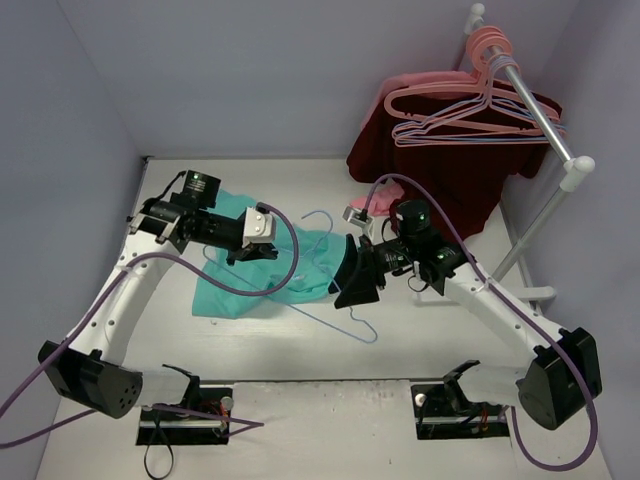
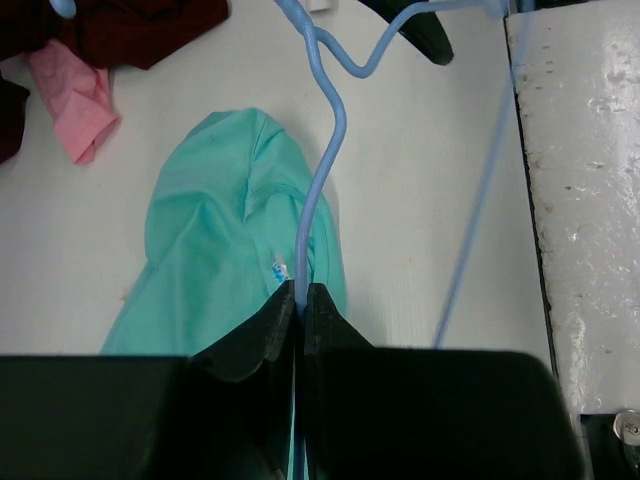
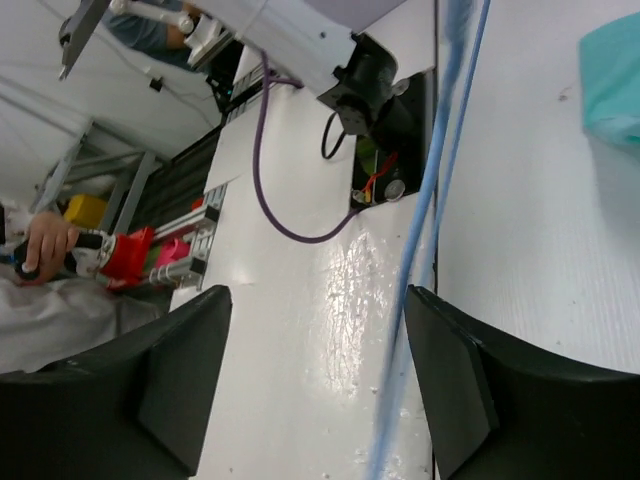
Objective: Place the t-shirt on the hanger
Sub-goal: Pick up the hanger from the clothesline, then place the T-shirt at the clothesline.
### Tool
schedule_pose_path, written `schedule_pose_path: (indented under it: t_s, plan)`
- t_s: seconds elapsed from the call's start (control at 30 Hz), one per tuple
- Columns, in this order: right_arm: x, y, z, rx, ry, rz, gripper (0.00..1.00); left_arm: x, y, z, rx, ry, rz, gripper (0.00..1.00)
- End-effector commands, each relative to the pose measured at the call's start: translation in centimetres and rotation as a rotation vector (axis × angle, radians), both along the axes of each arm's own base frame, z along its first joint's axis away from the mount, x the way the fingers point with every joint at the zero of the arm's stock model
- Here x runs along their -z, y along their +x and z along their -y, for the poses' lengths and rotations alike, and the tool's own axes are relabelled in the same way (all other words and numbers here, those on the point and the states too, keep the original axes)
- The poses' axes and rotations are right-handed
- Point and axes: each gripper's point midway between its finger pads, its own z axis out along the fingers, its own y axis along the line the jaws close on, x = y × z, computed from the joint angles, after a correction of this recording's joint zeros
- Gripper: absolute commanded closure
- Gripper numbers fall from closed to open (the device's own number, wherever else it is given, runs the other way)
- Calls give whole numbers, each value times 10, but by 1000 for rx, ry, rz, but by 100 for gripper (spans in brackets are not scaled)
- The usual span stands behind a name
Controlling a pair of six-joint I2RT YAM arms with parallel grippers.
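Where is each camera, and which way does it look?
Top camera: high behind the robot, looking down at the table; left arm, right arm, t-shirt and hanger show.
Left wrist: on the left arm, facing the t-shirt past the left pincer, shut on the hanger.
Right wrist: on the right arm, facing the table's near edge through the open right pincer.
All three show the hanger.

Left arm (image 1: pixel 118 290), right arm (image 1: pixel 492 305): white tubular links, bulky black joint housings. Purple cable (image 3: pixel 258 150) runs along each arm. Small green light (image 1: pixel 197 182) on each wrist. Left gripper (image 2: pixel 300 290): black angular fingers, white block behind. Right gripper (image 3: pixel 318 297): broad matte-black wedge fingers. Black base plates (image 1: pixel 185 415), red and black wiring.
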Motion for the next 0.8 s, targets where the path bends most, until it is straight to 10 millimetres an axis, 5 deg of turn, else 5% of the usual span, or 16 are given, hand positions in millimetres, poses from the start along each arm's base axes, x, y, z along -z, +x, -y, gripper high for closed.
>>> schedule_pose_path:
  t_s: [0.0,0.1,0.3,0.43,0.53,0.63,0.77]
  plan:
    - [-14,42,1,150,17,114,26,-20,-2,-9,-45,-9,102,100]
    - [-24,70,5,253,8,152,19,-16,2,-17,-113,16,123,100]
    - [-35,137,21,560,-65,259,19,-17,20,-48,-407,46,201,100]
    - [-35,179,38,810,-156,323,36,-12,22,-68,-581,52,202,100]
    - [-23,193,43,903,-227,350,51,-29,20,-86,-736,-8,234,100]
    - [10,195,30,910,-376,370,79,-39,16,-100,-837,-44,262,100]
    - [42,194,3,946,-522,446,89,-41,8,-111,-913,-77,252,100]
